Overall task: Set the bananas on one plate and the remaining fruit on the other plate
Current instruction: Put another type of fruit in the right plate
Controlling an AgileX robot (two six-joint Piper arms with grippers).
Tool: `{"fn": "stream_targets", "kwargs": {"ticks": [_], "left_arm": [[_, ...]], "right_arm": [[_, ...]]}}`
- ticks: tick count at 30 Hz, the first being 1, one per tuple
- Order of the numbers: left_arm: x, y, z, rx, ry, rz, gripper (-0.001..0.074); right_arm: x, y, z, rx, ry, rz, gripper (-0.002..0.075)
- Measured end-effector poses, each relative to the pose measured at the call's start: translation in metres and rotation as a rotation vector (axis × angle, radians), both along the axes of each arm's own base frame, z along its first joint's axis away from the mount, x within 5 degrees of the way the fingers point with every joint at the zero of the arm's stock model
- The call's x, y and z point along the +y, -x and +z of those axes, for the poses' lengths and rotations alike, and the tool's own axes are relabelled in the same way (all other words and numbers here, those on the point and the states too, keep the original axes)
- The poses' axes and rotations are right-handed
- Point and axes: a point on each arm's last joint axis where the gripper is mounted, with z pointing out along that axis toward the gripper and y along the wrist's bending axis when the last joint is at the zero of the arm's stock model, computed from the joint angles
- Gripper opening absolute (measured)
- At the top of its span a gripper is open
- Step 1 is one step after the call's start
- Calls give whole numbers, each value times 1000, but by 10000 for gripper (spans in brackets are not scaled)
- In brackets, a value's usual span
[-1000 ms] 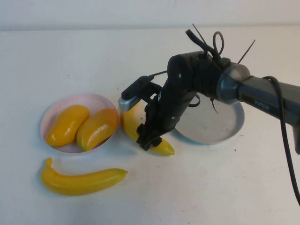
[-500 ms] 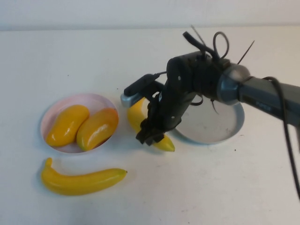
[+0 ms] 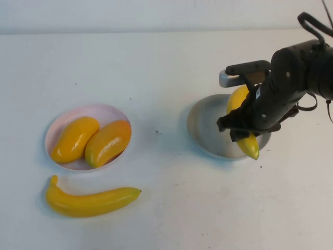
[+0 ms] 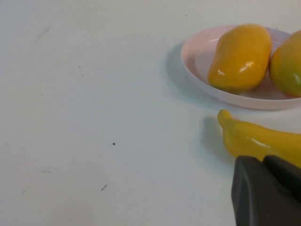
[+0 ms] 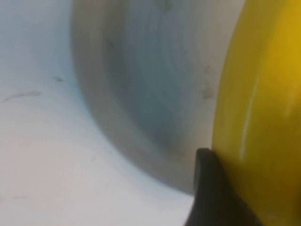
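Observation:
My right gripper (image 3: 243, 131) is shut on one banana (image 3: 249, 147) and holds it above the near right part of the grey-blue plate (image 3: 205, 122), the banana's tip hanging past the rim. In the right wrist view the banana (image 5: 263, 94) fills the side next to one dark finger (image 5: 211, 188), over the plate (image 5: 155, 84). The second banana (image 3: 91, 200) lies on the table in front of the pink plate (image 3: 104, 108), which holds both mango-like fruits (image 3: 74, 138) (image 3: 107, 141). My left gripper (image 4: 263, 162) is outside the high view and looks shut, close to that banana (image 4: 256, 139).
The left wrist view shows the pink plate (image 4: 197, 56) with the two fruits (image 4: 241, 56) (image 4: 288, 63) and bare white table beside it. The white table runs between the two plates and along the near edge.
My right gripper has lifted the banana from the table beside the pink plate and carried it right, over the grey-blue plate. The other banana and the fruits have not moved.

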Motion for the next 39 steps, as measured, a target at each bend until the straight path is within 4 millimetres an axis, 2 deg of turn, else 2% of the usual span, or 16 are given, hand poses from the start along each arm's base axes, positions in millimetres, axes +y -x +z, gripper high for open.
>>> {"fn": "stream_targets", "kwargs": {"ticks": [6,9,11,14,17,20,22,25,28,31,35,39], "left_arm": [[0,0,0,0,0,0,2],[0,0,0,0,0,0,2],[0,0,0,0,0,0,2],[0,0,0,0,0,0,2],[0,0,0,0,0,0,2],[0,0,0,0,0,0,2],[0,0,0,0,0,0,2],[0,0,0,0,0,0,2],[0,0,0,0,0,0,2],[0,0,0,0,0,0,1],[0,0,0,0,0,0,1],[0,0,0,0,0,0,1]], "right_arm": [[-2,-12,-23,6,0,-22,307],[-1,-14,-27,13,1,-22,356],[-1,-13,-27,20,5,-22,406],[-1,-12,-21,28,23,11,437],[7,-6,0,-5,39,108,448],[22,4,24,-59,41,272,451],[40,17,36,-92,30,447,451],[73,40,43,-124,2,767,452],[101,65,38,-129,-47,1071,452],[124,84,30,-142,-84,1297,452],[150,101,21,-181,-116,1439,452],[171,100,15,-225,-123,1486,452]]}}
